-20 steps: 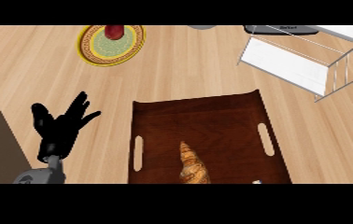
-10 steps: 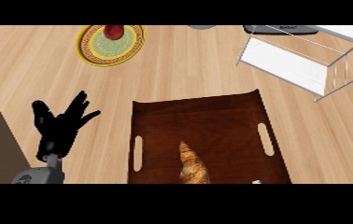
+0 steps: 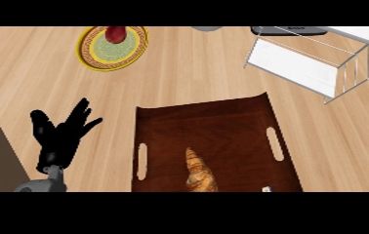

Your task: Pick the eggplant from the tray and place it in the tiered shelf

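kid: where is your hand?
me: my left hand [image 3: 63,135] is up over the counter [image 3: 202,77] at the left side, just beside the tray [image 3: 216,126]. the fingers are spread out and straight. it holds nothing. my right hand does not show at all.
kid: and the eggplant?
me: i can't see a purple eggplant anywhere. the main thing i see on the tray is a long golden thing [image 3: 199,172]. it looks more like a bread roll to me. it lies at the near end of the tray, and its near end is cut off from view.
kid: which way is it from your hand?
me: to the right, and a bit closer to me. the tray's left edge is between them.
kid: how does it lie?
me: its long way runs from me toward the far side. the pointy tip is away from me and leans a little left. so i think a hand should close across its thin way.
kid: which hand is closer?
me: the left one is the only one i can see, and it is near. but the shelf [image 3: 306,62] is at the top right, well apart from it. so i think the right hand may fit the trip better. i can't tell where that hand is.
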